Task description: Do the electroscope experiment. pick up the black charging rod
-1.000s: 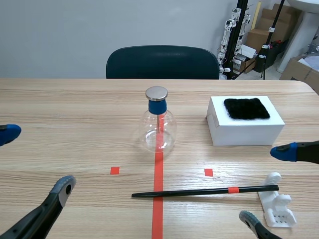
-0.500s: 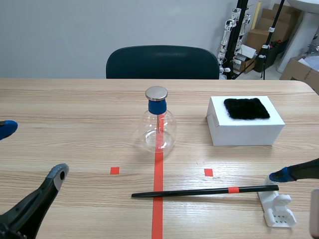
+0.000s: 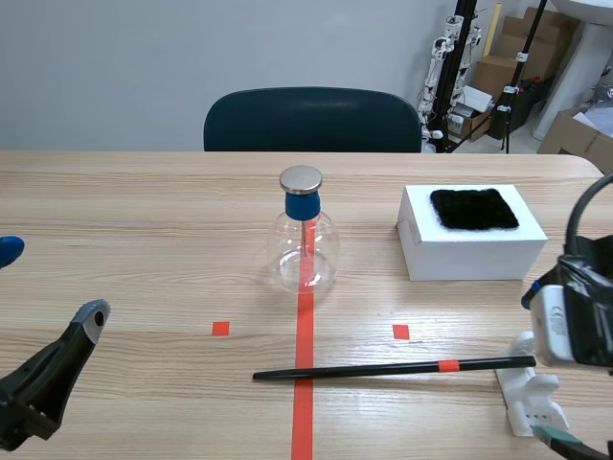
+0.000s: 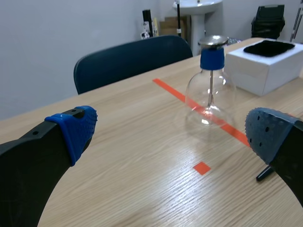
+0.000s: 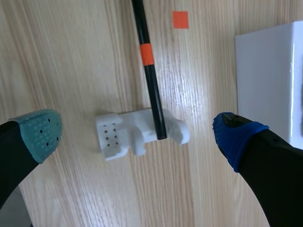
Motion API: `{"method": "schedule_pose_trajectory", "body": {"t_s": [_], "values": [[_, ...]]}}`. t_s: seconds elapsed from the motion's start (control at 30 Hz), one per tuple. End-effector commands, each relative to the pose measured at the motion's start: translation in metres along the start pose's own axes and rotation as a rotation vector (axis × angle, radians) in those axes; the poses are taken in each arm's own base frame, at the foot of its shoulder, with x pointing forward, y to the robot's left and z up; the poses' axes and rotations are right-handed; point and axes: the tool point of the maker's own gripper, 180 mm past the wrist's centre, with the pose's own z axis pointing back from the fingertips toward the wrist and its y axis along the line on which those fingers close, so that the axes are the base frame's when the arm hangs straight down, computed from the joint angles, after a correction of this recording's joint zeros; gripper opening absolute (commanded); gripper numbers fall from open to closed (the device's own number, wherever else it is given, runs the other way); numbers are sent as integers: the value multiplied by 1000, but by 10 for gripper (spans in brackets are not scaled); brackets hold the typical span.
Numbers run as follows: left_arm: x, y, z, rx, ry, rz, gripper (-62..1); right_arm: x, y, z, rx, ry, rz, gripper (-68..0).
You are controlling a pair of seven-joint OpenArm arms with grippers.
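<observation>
Black slender rod point(image 5: 152, 87) seemed light, stiff, slippery (best pinched near its orange band point(image 5: 147, 54)); right gripper point(image 5: 138, 134) gaped wide over its three-o'clock end.

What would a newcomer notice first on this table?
The clear glass flask with a blue collar and metal cap stands mid-table on the red tape line. Nearer the robot lies the black rod, one end on a white stand under the open right gripper. A white box topped with black fur sits right of the flask.
</observation>
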Motion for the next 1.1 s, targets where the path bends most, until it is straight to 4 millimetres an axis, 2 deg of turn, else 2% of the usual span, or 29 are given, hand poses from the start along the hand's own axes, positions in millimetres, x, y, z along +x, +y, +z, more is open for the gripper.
{"method": "schedule_pose_trajectory", "body": {"t_s": [0.0,0.2,0.47,1.07], "values": [[5,-3,-5,-33,-36,-1,14,0,-13,-1,-23,35,23,-2],[-5,2,-3,-44,-66,-10,14,3,-21,-16,6,140,66,-2],[-4,6,4,-74,-172,22,14,5,-20,-33,70,233,125,-2],[-20,18,18,-55,-270,88,14,10,-11,-78,256,295,151,-2]]}}
